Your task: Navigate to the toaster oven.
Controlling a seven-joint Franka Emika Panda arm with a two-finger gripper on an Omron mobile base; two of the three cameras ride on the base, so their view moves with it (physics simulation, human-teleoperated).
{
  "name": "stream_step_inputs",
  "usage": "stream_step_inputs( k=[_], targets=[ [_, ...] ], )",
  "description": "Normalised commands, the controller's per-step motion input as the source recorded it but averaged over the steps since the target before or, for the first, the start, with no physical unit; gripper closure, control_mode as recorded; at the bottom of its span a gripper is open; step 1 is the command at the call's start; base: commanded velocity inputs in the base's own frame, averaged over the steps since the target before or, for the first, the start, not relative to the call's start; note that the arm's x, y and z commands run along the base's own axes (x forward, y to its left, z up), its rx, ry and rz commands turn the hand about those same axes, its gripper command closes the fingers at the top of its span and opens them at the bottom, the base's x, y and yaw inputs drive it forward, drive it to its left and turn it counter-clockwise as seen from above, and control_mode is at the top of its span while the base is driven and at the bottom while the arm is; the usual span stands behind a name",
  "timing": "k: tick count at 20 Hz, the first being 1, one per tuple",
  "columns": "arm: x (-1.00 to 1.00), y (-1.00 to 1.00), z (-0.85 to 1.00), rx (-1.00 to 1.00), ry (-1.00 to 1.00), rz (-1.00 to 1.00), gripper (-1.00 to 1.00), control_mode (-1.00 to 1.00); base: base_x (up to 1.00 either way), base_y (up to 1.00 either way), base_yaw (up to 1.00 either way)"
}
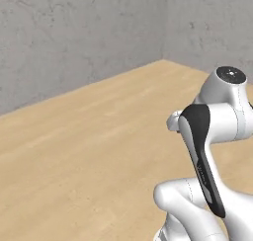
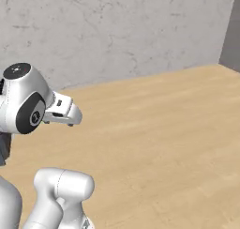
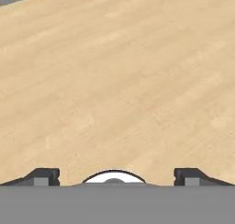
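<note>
A pale wooden floor spread across the lower part of both base views, meeting grey plaster walls along the top, with a room corner at the upper right of the left base view. The toaster oven lay outside every frame. In the hand view the tool stood wide open, empty, its fingertips over bare floor.

floor: light tan wood, faint paler grain streaks | walls: mottled grey concrete with thin darker crack lines | my arm: glossy white shells, black inset panel along the link, dark round joint cap with pale markings | my gripper tips: dark grey-black
</note>
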Motion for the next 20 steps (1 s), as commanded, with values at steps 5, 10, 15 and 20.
stream_step_inputs(
  k=[5,10,15,20],
  targets=[
    [0.00,0.00,0.00,0.00,0.00,0.00,-1.00,1.00,0.00,0.00,-1.00],
    [0.00,0.00,0.00,0.00,0.00,0.00,-1.00,1.00,0.00,0.00,-1.00],
    [0.00,0.00,0.00,0.00,0.00,0.00,-1.00,1.00,0.00,0.00,-1.00],
    [0.00,0.00,0.00,0.00,0.00,0.00,-1.00,1.00,0.00,0.05,-1.00]
  ],
)
